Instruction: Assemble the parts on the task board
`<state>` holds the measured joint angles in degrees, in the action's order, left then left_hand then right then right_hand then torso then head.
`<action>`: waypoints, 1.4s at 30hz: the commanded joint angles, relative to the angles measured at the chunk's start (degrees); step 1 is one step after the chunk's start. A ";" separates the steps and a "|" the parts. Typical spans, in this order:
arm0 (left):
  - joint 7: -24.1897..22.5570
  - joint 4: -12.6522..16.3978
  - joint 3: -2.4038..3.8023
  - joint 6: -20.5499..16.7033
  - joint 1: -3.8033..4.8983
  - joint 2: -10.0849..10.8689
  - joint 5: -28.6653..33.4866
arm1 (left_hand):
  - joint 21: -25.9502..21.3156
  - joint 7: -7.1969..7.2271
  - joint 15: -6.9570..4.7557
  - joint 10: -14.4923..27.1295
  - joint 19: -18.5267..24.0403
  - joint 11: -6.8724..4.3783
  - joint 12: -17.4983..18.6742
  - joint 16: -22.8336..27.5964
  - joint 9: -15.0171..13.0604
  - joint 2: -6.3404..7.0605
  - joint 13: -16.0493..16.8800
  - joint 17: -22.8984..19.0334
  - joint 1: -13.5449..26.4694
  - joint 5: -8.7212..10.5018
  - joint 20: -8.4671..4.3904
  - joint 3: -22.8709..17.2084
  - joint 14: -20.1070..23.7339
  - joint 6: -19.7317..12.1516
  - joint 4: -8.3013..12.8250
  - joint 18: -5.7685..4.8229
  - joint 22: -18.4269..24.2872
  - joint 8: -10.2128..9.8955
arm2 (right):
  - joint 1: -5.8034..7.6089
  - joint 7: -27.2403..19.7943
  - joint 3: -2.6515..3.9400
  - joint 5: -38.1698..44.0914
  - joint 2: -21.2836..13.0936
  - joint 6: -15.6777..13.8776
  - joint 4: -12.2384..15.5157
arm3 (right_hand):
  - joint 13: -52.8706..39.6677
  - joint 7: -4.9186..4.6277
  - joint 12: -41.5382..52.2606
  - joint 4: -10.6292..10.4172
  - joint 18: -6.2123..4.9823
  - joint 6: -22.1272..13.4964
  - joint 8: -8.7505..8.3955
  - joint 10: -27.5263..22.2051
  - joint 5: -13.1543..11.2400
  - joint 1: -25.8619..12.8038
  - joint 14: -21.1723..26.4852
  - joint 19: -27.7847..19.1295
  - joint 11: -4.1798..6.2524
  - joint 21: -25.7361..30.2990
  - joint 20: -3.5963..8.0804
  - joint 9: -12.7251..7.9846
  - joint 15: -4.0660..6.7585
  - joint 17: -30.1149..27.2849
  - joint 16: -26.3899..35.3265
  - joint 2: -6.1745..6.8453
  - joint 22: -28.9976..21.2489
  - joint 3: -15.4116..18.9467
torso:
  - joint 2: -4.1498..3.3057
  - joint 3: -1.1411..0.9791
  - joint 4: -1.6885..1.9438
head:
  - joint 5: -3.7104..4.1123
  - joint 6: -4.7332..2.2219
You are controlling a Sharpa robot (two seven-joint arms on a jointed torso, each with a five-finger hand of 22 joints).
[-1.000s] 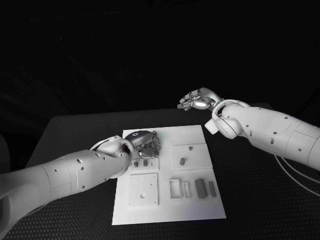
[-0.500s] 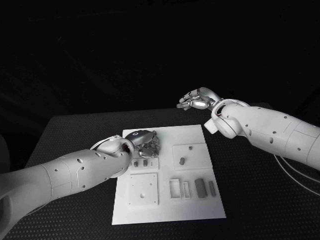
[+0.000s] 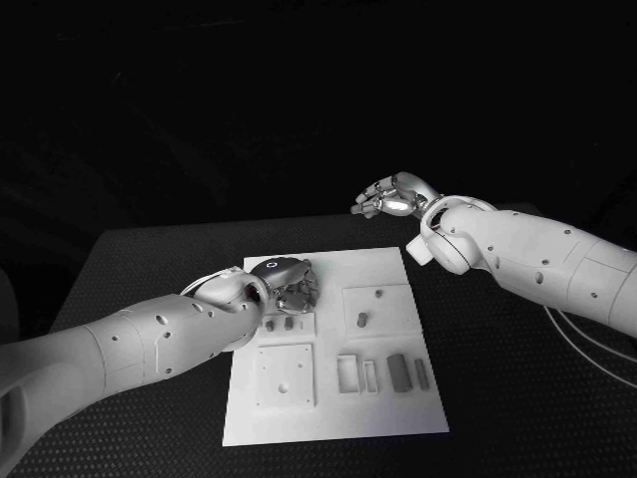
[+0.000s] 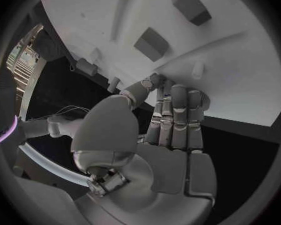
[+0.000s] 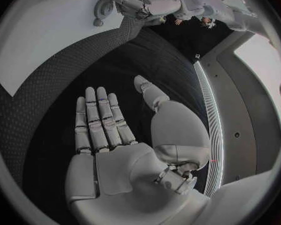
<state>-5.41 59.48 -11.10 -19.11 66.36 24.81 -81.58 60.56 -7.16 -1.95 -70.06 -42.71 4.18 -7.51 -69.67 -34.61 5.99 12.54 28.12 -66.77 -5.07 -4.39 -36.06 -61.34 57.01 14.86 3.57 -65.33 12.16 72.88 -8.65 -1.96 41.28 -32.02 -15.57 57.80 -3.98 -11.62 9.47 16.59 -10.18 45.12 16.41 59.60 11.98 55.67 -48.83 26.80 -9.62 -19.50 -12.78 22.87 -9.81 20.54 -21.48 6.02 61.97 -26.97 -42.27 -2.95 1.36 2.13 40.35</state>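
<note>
Head view looks down on a black table in a dark room, with the white board lying lengthwise in the middle. Grey parts stand in slots near the board's right edge; two more small parts sit in a square panel further up, and a plain square panel lies at the board's left.

The left hand hangs low over the board's far left area, fingers curled downward close to the surface. From the left wrist, its fingers lie straight and close together with the thumb bent across to them, the tips at the board beside a small peg — whether anything is pinched there I cannot tell. Two darker blocks stand on the board beyond the fingertips.

The right hand is raised beyond the board's far edge, well apart from it. The right wrist view shows its fingers stretched flat and empty, thumb out to the side.

Compared with a second ago, almost nothing differs — both hands keep their places, and the parts have not shifted.

Bare table runs along both long sides of the board, wider on the left, and the board's near end lies uncovered.
</note>
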 commanded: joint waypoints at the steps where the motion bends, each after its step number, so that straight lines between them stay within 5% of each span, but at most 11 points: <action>1: 1.52 -0.07 -0.59 4.77 -0.97 -0.25 -3.46 | 0.20 -0.09 -0.06 -0.36 -0.28 0.17 0.27 -0.22 0.07 -0.25 -0.17 0.08 -0.25 -0.40 -2.97 -0.06 -0.03 0.27 0.30 0.51 -0.10 0.17 | -0.01 -0.62 0.01 0.03 0.05 0.70 0.09 | 0.05 -0.57 -0.38 -0.06 0.92 -0.44 0.15 0.28 -0.13 0.17 0.16 0.21 0.01 0.26 0.31 -0.09 0.06 -0.07 0.34 -0.43 0.06 0.24 | -0.02 0.00 -0.03 | 0.06 -0.03; 15: 2.95 0.28 -0.60 6.56 -1.05 -0.27 -5.93 | 0.14 -0.14 -0.03 -0.60 -0.60 0.22 0.58 -0.42 0.34 -0.57 -0.26 0.13 -0.56 -0.94 -3.06 -0.29 -0.43 0.27 0.50 0.52 -0.08 0.17 | -0.01 -0.63 0.01 0.02 0.04 0.71 0.13 | 0.05 -0.56 -0.42 -0.06 0.94 -0.42 0.17 0.31 -0.14 0.17 0.15 0.24 0.02 0.32 0.31 -0.10 0.07 -0.07 0.34 -0.43 0.11 0.24 | -0.02 -0.01 0.01 | 0.16 0.25; 30: 1.98 1.30 -0.56 1.66 -1.16 0.77 -3.48 | 0.03 0.42 -0.65 -2.48 -1.29 -0.40 0.29 -0.69 0.38 -1.24 -0.06 0.15 -0.53 -1.71 -3.35 -0.36 -1.47 1.81 0.43 0.53 0.00 1.04 | -0.01 -0.70 0.01 0.02 -0.11 0.65 0.16 | 0.05 -0.56 -0.43 -0.06 0.94 -0.41 0.19 0.33 -0.14 0.18 0.14 0.25 0.03 0.35 0.32 -0.11 0.08 -0.07 0.34 -0.44 0.14 0.24 | -0.02 0.00 0.00 | 0.03 0.18; 33: 1.96 1.47 -0.54 0.90 -1.18 0.94 -2.79 | 0.09 0.94 -1.10 -3.84 -1.85 -0.90 -0.25 -0.67 0.12 -2.92 0.21 0.07 -0.64 -1.29 -3.55 -0.76 -2.18 3.20 0.00 0.63 0.07 1.83 | -0.01 -0.71 0.01 0.02 -0.12 0.64 0.15 | 0.05 -0.56 -0.43 -0.06 0.94 -0.40 0.19 0.34 -0.14 0.18 0.14 0.26 0.03 0.35 0.32 -0.11 0.08 -0.07 0.33 -0.44 0.14 0.23 | -0.03 -0.01 0.00 | -0.02 0.12; 40: 1.15 1.90 -0.43 -1.37 -1.20 1.31 -1.33 | -0.22 1.12 -1.39 -4.33 -2.33 -1.17 0.03 -0.15 0.28 -2.77 0.14 -0.27 -0.56 -0.96 -3.84 -1.33 -2.88 3.52 0.20 0.60 0.30 1.99 | -0.01 -0.73 0.01 0.02 -0.12 0.60 0.15 | 0.04 -0.54 -0.44 -0.05 0.94 -0.38 0.21 0.37 -0.13 0.22 0.13 0.28 0.04 0.38 0.33 -0.11 0.10 -0.07 0.33 -0.47 0.17 0.21 | -0.02 -0.02 -0.02 | -0.14 -0.04; 42: 1.02 2.13 0.01 -1.96 -1.21 1.61 -1.23 | -0.27 1.12 -1.40 -4.39 -2.40 -1.18 0.09 -0.08 0.31 -2.74 0.12 -0.31 -0.55 -0.92 -3.87 -1.46 -2.97 3.55 0.20 0.58 0.33 2.00 | -0.01 -0.73 0.01 0.02 -0.13 0.57 0.13 | 0.04 -0.54 -0.44 -0.05 0.94 -0.37 0.21 0.38 -0.14 0.23 0.12 0.29 0.04 0.39 0.34 -0.11 0.10 -0.07 0.32 -0.47 0.18 0.20 | -0.02 0.01 0.00 | -0.12 -0.17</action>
<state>-4.39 61.56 -10.90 -21.51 65.66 26.19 -83.83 60.56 -6.07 -3.37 -74.12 -44.86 2.97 -7.77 -69.96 -34.28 3.76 12.68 27.86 -67.19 -6.15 -4.90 -37.25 -63.99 60.14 14.96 3.54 -65.05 13.93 72.88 -8.69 -1.97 41.25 -32.14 -15.56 57.86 -3.98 -11.55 9.25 16.60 -10.18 45.19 16.41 59.59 11.98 55.67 -48.83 27.01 -9.62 -19.50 -12.56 22.82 -9.81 20.54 -21.48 6.02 62.07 -26.97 -42.30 -2.96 1.35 2.02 40.29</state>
